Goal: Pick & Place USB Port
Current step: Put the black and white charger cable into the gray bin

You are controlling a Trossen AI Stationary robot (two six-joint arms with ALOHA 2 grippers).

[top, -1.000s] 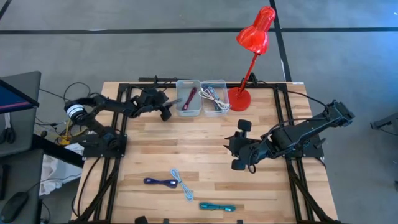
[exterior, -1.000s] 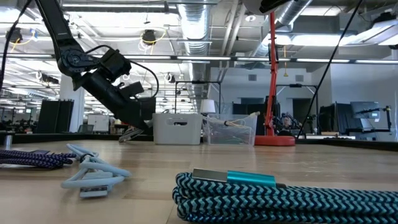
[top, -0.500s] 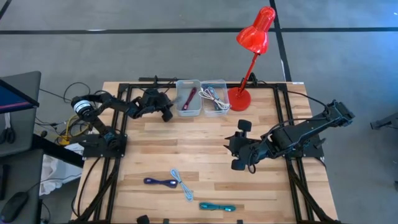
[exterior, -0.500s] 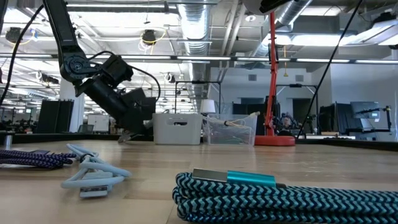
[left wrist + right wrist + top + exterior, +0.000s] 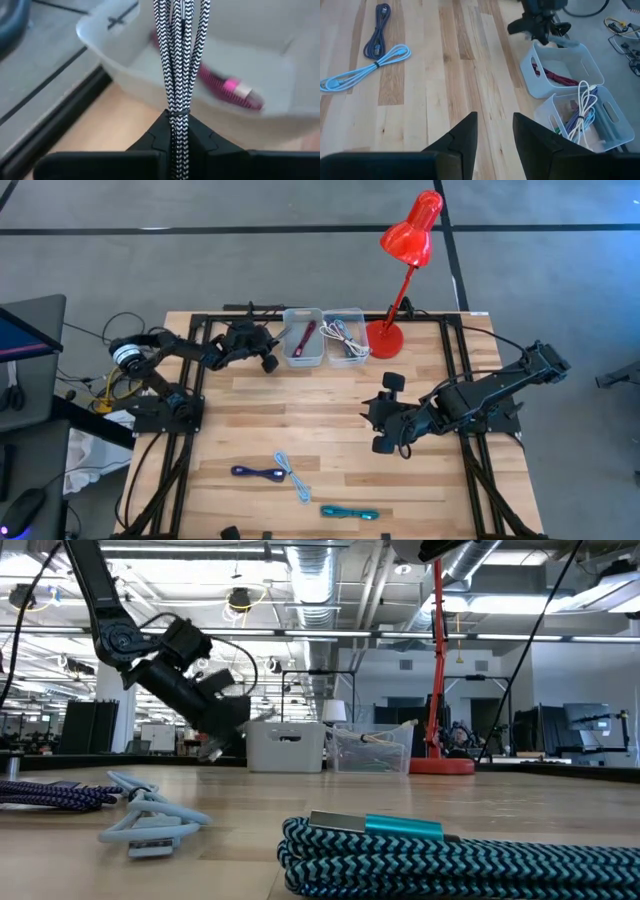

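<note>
Black-and-white braided cable (image 5: pixel 175 60) is held pinched in the left gripper (image 5: pixel 177 131), pointing lengthwise toward the white bin (image 5: pixel 125 60) just ahead.

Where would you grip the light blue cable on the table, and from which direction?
Take the light blue cable at its tied middle, coming straight down from above. It lies flat on the wood, touching the end of the dark blue cable, and the tie gathers its strands into one narrow bundle.

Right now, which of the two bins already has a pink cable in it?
The white opaque bin, next to the left pincer, which holds a black-and-white braided cable. The clear bin beside the red lamp holds white cables.
</note>
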